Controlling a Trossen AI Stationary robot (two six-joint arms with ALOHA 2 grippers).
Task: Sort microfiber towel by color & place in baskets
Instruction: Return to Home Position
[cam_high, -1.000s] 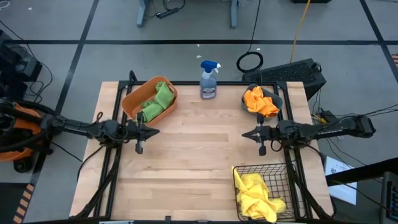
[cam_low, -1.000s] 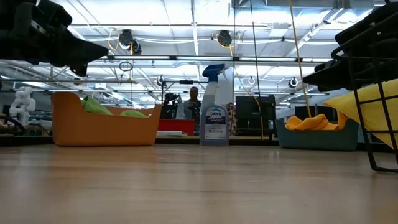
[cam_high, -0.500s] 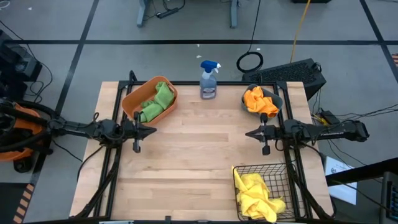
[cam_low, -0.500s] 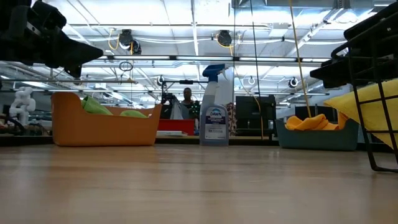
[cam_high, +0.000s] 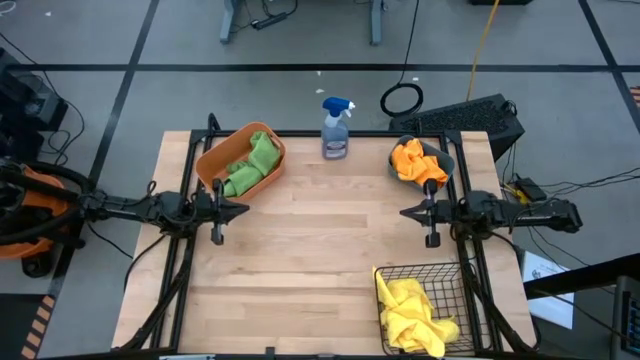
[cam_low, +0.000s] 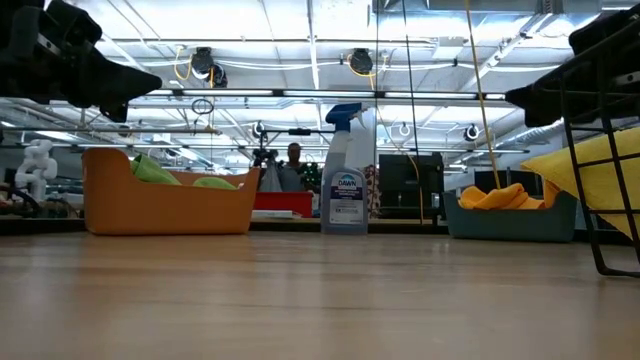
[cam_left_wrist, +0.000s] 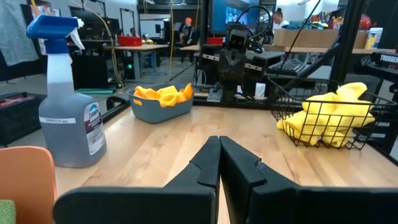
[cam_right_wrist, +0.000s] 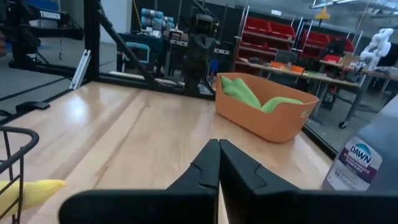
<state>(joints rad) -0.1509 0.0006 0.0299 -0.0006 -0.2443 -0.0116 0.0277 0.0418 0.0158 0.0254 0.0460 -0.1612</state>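
Note:
Green towels (cam_high: 250, 163) lie in the orange oval tub (cam_high: 214, 160) at the table's far left. Orange towels (cam_high: 417, 162) lie in the teal bin (cam_high: 444, 156) at the far right. Yellow towels (cam_high: 412, 312) lie in the black wire basket (cam_high: 400, 274) at the near right, one hanging over its near rim. My left gripper (cam_high: 243, 210) is shut and empty above the table's left side. My right gripper (cam_high: 405, 213) is shut and empty above the right side. Both point toward the table's middle.
A blue-topped spray bottle (cam_high: 336, 129) stands at the far edge between tub and bin. The bare wooden tabletop (cam_high: 320, 250) lies between the two grippers. A person shows in the room beyond the table in the low view (cam_low: 294, 160).
My left gripper has drawn back toward the table's left edge. My right gripper has drawn back toward the table's right edge. Both stay shut. The towels and containers have kept still.

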